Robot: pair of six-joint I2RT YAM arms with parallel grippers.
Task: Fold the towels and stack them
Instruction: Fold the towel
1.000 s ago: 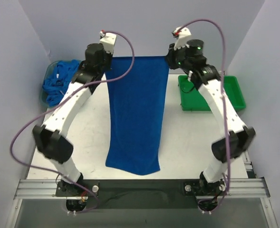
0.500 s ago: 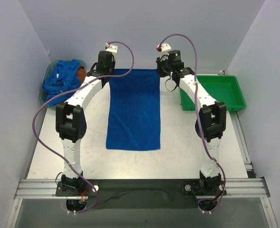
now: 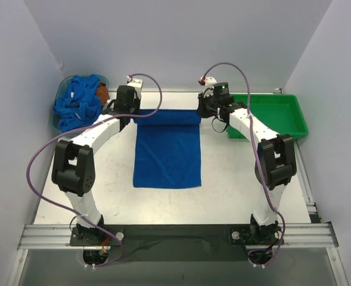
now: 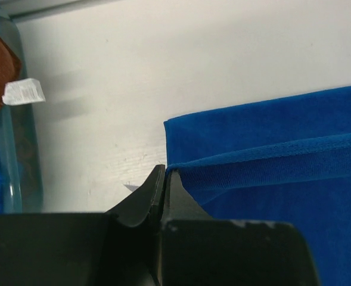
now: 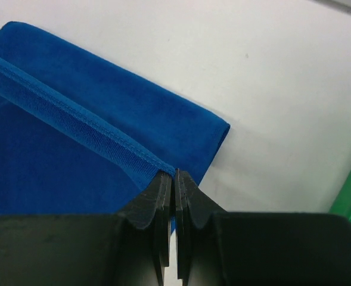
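Both arms have dropped and drawn back toward me since a sec ago: the towel (image 3: 167, 152), then hanging from them, now lies flat on the table (image 3: 235, 173) with its far edge doubled over.

Far left: remaining towels (image 3: 74, 102) heaped in the bin (image 4: 21, 155), orange-brown cloth (image 3: 103, 93) tucked in beside them. Not yet handled.

Left gripper (image 4: 164, 171): jaws fully closed, pinching the towel's far-left corner hem. The grip is right at the corner, I judge so the edge stays straight as it travels.

Centre: the towel runs lengthwise from far to near. A raised band along the far end marks where the lifted edge overlaps the layer below. Fold begun, not complete.

Right gripper (image 5: 175, 174): jaws likewise closed, on the far-right corner hem, approx level w/ the left. The matched hold keeps the edge taut and square.

Far right: green tray (image 3: 276, 113), nothing in it; presumably the stacking spot.

Next, as I judge: carry both corners nearer in step; uneven travel risks a skewed fold.
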